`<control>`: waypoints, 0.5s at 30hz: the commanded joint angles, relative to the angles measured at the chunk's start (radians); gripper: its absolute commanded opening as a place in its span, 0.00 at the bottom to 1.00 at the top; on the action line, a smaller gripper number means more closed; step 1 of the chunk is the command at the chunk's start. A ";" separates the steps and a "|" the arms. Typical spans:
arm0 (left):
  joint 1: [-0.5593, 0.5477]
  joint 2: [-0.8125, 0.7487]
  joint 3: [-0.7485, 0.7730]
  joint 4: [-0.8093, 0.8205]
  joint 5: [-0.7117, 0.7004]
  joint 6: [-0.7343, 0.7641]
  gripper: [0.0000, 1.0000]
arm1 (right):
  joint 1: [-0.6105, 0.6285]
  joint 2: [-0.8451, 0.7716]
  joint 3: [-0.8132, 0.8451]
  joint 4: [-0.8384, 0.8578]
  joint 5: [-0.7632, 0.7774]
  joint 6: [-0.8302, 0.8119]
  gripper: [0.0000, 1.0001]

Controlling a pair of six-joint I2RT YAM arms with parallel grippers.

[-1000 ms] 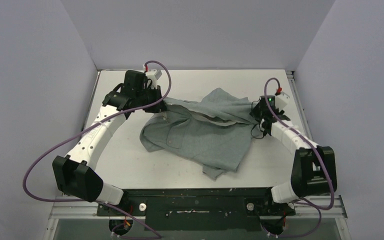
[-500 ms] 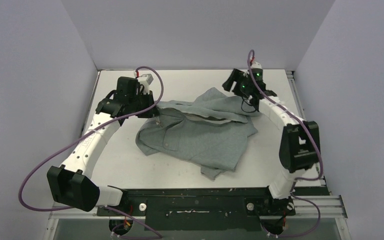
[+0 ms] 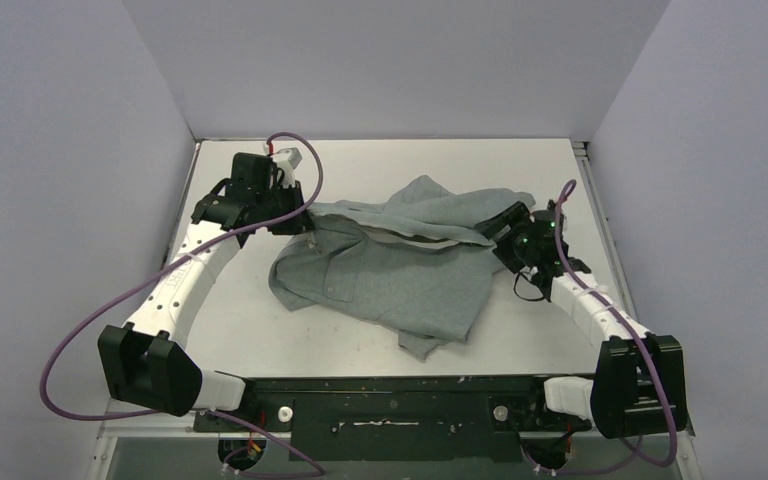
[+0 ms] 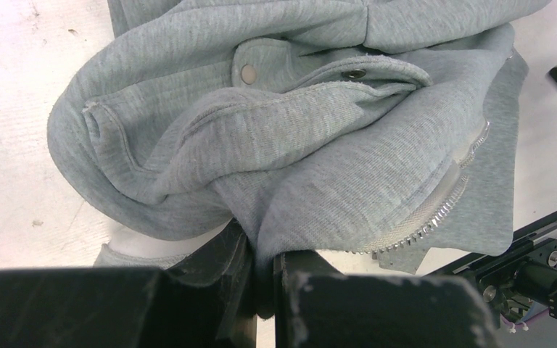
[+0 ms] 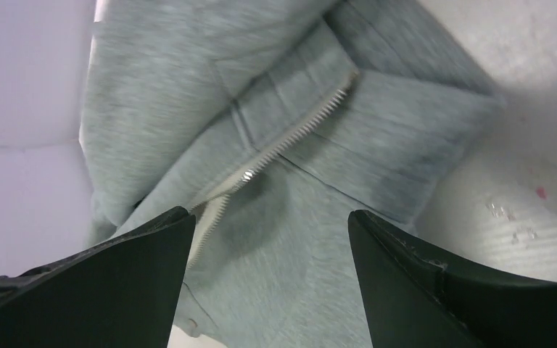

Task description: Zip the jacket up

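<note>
A light grey jacket (image 3: 400,260) lies crumpled and folded over itself in the middle of a white table (image 3: 250,320), seen from above. It looks soft, light and floppy, like sweatshirt cloth, so it will likely sag, bunch and slide on the table rather than hold any shape when pulled. Its pale zipper (image 5: 290,138) is not closed. In the right wrist view one row of teeth runs diagonally across the cloth with a small metal piece, probably the slider, partway along it, though the blur makes that uncertain. More teeth (image 4: 435,210) show along a curled edge in the left wrist view, near two metal snaps (image 4: 246,72). The sensible places to take hold seem to be the firm stitched tape beside the teeth and the slider itself, since loose fabric would only stretch. At about ten o'clock on the garment, the left gripper (image 4: 261,290) is clenched on a thick fold of grey cloth, pinching it between its black fingers. At about three o'clock, the right gripper (image 5: 270,217) hovers over the zipper with its jaws spread wide and nothing between them.
</note>
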 commanded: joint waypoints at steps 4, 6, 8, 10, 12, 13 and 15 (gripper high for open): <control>0.010 0.000 0.016 0.063 0.038 -0.001 0.00 | 0.000 -0.019 -0.084 0.225 -0.005 0.355 0.82; 0.009 -0.003 0.016 0.062 0.034 0.000 0.00 | -0.001 0.023 -0.101 0.298 -0.039 0.416 0.82; 0.009 -0.005 0.016 0.063 0.037 0.001 0.00 | 0.000 0.081 -0.101 0.368 -0.080 0.445 0.82; 0.010 -0.006 0.015 0.066 0.040 -0.002 0.00 | 0.001 0.137 -0.095 0.421 -0.115 0.467 0.82; 0.010 -0.009 0.010 0.067 0.041 -0.003 0.00 | 0.004 0.186 -0.082 0.455 -0.141 0.483 0.81; 0.010 -0.009 0.008 0.067 0.040 -0.002 0.00 | 0.006 0.206 -0.077 0.463 -0.151 0.487 0.79; 0.009 -0.012 0.005 0.067 0.040 -0.002 0.00 | 0.014 0.230 -0.070 0.472 -0.153 0.489 0.76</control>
